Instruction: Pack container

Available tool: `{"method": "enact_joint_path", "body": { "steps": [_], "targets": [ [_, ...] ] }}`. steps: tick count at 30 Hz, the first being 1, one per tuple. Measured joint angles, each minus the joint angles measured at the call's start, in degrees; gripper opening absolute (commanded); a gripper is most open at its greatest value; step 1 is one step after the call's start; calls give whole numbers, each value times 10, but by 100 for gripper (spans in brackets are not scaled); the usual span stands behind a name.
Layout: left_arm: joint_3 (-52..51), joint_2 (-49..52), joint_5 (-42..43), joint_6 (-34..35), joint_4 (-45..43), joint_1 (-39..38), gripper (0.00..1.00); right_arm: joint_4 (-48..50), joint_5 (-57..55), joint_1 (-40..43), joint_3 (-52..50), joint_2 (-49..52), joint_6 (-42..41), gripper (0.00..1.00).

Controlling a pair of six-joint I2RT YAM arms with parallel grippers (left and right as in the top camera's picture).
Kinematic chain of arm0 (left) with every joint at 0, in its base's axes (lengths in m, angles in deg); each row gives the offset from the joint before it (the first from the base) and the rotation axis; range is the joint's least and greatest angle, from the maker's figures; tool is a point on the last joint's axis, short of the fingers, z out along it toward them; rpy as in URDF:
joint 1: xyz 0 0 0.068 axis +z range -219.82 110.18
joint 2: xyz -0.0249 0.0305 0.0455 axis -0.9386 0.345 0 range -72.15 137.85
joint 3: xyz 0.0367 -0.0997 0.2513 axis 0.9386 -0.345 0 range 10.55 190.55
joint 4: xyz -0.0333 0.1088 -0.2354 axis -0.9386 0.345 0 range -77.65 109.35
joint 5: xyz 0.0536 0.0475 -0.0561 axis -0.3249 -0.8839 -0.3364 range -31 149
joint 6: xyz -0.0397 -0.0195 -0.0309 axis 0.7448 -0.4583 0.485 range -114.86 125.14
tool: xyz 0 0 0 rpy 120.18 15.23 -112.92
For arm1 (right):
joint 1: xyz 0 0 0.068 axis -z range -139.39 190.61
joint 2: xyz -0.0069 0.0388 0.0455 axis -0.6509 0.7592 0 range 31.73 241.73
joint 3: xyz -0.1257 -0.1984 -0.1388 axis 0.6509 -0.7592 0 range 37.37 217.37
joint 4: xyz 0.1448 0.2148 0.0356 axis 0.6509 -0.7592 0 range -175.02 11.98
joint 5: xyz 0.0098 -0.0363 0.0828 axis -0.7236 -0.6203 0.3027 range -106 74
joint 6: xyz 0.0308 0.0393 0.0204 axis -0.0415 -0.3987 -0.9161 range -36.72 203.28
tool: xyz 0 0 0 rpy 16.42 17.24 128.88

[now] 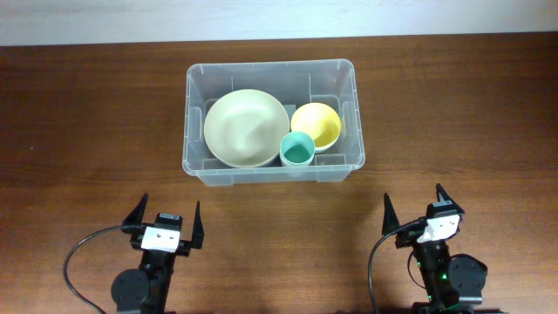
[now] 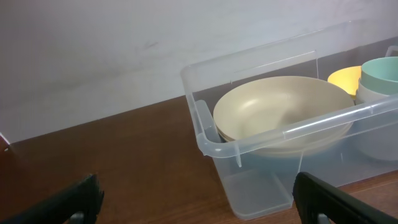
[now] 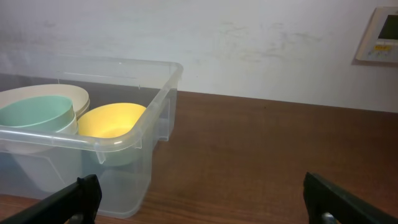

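Plain indoor room, wooden table [image 1: 87,131], white wall [image 3: 249,37], wall panel [image 3: 379,34]

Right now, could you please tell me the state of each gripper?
Left gripper: open, holding nothing.
Right gripper: open, holding nothing.

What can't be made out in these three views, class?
- Overhead: whatever lies under the cream bowl, hidden by it.
- Left wrist: the yellow bowl, mostly behind the teal cup.
- Right wrist: the wall panel, cut off at the right edge.
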Motion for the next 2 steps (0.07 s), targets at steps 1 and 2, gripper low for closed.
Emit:
{"method": "enact_joint_path", "body": {
  "steps": [1, 2],
  "targets": [
    [0, 0, 0, 0, 0, 0, 100, 0, 0, 0, 0, 0, 0, 99],
    [0, 0, 0, 0, 0, 0, 100, 0, 0, 0, 0, 0, 0, 99]
  ]
}}
